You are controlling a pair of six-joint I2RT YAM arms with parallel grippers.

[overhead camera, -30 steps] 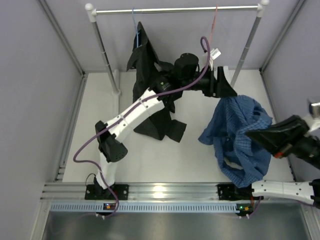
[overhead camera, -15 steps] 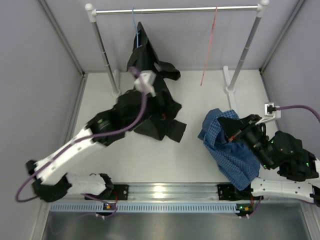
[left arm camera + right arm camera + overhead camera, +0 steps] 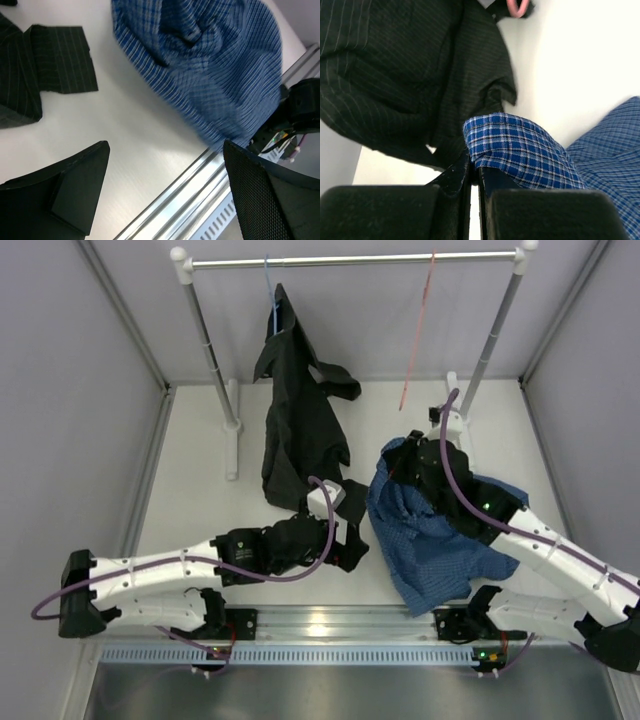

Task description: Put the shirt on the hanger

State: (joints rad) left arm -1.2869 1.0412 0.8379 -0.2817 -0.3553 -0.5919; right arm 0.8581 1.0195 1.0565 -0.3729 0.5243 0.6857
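Right gripper (image 3: 474, 169) pinches an edge of the shirt (image 3: 440, 540), heaped centre-right | left gripper (image 3: 165, 150) spread, empty | find the collar with it before you lift toward the hanger (image 3: 417, 332), upper right

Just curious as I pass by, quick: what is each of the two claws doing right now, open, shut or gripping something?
The left gripper is open, holding nothing.
The right gripper is shut on a fold of the shirt.

The left claw (image 3: 165, 150) was held wide apart over the white bench (image 3: 125, 125). The blue checked shirt (image 3: 215, 65) was seen crumpled ahead, apart from the black pinstriped shirt (image 3: 45, 75).
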